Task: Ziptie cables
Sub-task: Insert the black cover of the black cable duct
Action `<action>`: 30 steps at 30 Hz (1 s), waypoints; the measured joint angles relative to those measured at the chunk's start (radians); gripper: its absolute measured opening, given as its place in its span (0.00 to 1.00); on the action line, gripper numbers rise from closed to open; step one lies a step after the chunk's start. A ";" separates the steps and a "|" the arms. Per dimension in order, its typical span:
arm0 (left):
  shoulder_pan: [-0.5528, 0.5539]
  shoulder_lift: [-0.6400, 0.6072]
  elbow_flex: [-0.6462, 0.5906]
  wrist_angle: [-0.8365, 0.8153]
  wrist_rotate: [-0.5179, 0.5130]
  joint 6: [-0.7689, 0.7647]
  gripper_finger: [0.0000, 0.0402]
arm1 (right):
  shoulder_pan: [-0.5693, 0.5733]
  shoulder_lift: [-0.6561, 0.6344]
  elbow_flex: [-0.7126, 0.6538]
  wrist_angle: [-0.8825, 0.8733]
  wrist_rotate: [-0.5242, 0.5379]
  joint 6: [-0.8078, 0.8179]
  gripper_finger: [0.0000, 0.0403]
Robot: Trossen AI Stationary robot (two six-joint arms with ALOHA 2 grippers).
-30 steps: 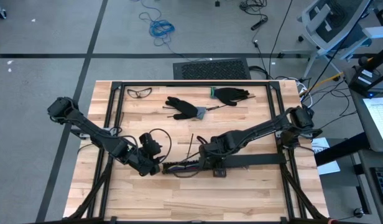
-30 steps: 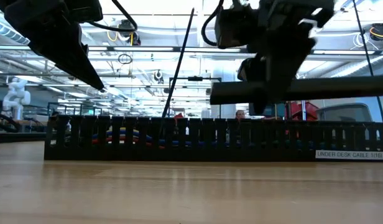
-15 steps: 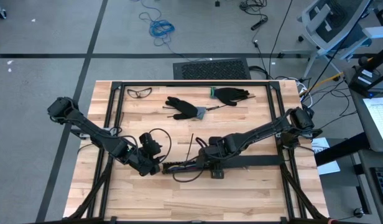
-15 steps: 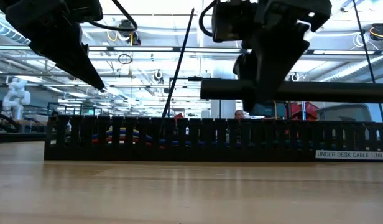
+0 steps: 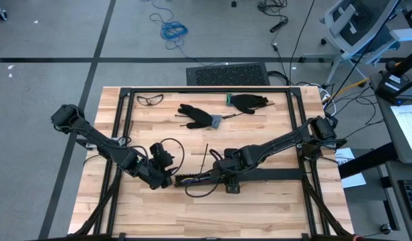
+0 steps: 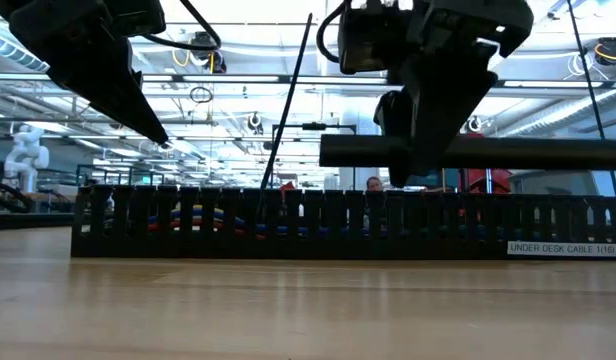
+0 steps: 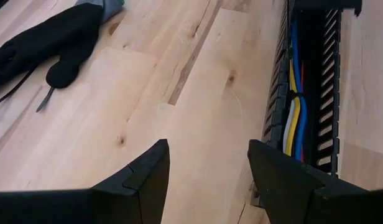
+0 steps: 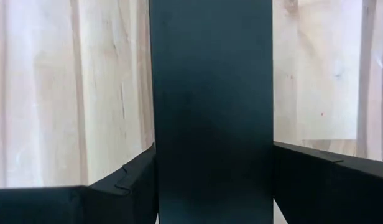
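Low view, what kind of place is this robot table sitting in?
Probably a large open lab or workshop. The low view shows a high ceiling with exposed beams and strip lights and a white humanoid robot standing in the background. From above, loose cords lie on the grey floor beside an office chair.

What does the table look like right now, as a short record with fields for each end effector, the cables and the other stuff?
left end effector: open, empty, beside the tray's end
right end effector: closed on a flat black cover strip, held above the tray
cables: yellow, blue, white and red, lying inside the black slotted tray
far side of table: two black gloves, safety glasses
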 joint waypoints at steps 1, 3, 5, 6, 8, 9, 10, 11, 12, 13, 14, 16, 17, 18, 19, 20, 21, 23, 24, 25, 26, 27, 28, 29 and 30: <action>-0.001 0.000 0.000 0.000 0.000 0.000 0.53 | 0.001 0.003 0.000 0.002 0.001 -0.002 0.58; -0.001 0.000 0.000 0.000 0.000 0.000 0.53 | 0.001 0.013 0.000 0.004 0.001 -0.005 0.58; -0.001 0.000 0.000 0.000 0.000 0.000 0.53 | 0.001 0.020 0.000 0.009 0.003 -0.015 0.58; -0.001 0.000 0.000 0.000 0.000 0.000 0.53 | 0.002 0.026 0.000 0.009 0.003 -0.018 0.58; -0.001 0.000 0.000 0.000 -0.001 0.000 0.53 | 0.002 0.036 0.000 0.006 0.006 -0.021 0.58; -0.001 0.000 0.000 0.000 -0.001 0.000 0.53 | 0.002 0.042 0.001 0.007 0.006 -0.025 0.58; -0.001 0.000 0.000 0.000 -0.001 0.000 0.53 | 0.002 0.045 0.002 0.008 0.008 -0.026 0.58; 0.000 0.000 0.000 0.000 -0.001 0.000 0.53 | 0.002 0.046 0.002 0.008 0.008 -0.030 0.58; 0.000 0.000 0.000 0.000 -0.002 0.000 0.53 | 0.002 0.051 0.002 0.010 0.008 -0.033 0.58; 0.000 0.000 0.000 0.000 -0.002 0.000 0.53 | 0.002 0.054 0.002 0.013 0.005 -0.034 0.58; 0.000 0.000 0.000 0.000 -0.002 0.000 0.53 | 0.002 0.058 0.002 0.016 0.006 -0.034 0.58; 0.000 0.000 0.000 0.000 -0.003 0.000 0.53 | 0.002 0.059 0.001 0.016 0.006 -0.037 0.58; 0.000 0.000 0.000 0.000 -0.003 0.000 0.53 | 0.002 0.061 0.001 0.017 0.006 -0.040 0.58; 0.000 0.000 0.000 0.000 -0.004 0.000 0.53 | 0.002 0.061 0.001 0.017 0.006 -0.043 0.58; 0.000 0.000 0.000 0.000 -0.004 0.000 0.53 | 0.002 0.061 0.001 0.017 0.006 -0.044 0.58; 0.000 0.000 0.000 0.000 -0.005 0.000 0.53 | 0.002 0.061 0.001 0.017 0.006 -0.045 0.58; 0.000 0.000 0.000 0.000 -0.005 0.000 0.53 | 0.002 0.061 0.001 0.018 0.006 -0.046 0.58; -0.001 0.000 0.000 0.000 -0.005 0.000 0.53 | 0.002 0.061 0.001 0.020 0.007 -0.047 0.58; -0.001 0.000 0.000 0.000 -0.007 0.000 0.53 | 0.002 0.061 0.000 0.023 0.008 -0.046 0.58; -0.001 0.000 0.000 -0.001 -0.008 0.002 0.53 | 0.002 0.061 0.000 0.024 0.008 -0.046 0.58; -0.001 0.000 0.000 -0.002 -0.008 0.008 0.53 | 0.002 0.061 0.000 0.024 0.008 -0.046 0.58; -0.001 0.000 0.000 -0.004 -0.008 0.011 0.53 | 0.002 0.062 0.000 0.024 0.009 -0.047 0.58; -0.001 0.000 0.000 -0.004 -0.008 0.022 0.53 | 0.002 0.065 0.000 0.025 0.009 -0.047 0.58; -0.001 0.000 0.000 -0.004 -0.008 0.031 0.53 | 0.002 0.067 0.000 0.025 0.009 -0.047 0.58; -0.001 0.000 0.000 -0.006 -0.008 0.035 0.53 | 0.002 0.071 0.001 0.025 0.008 -0.047 0.58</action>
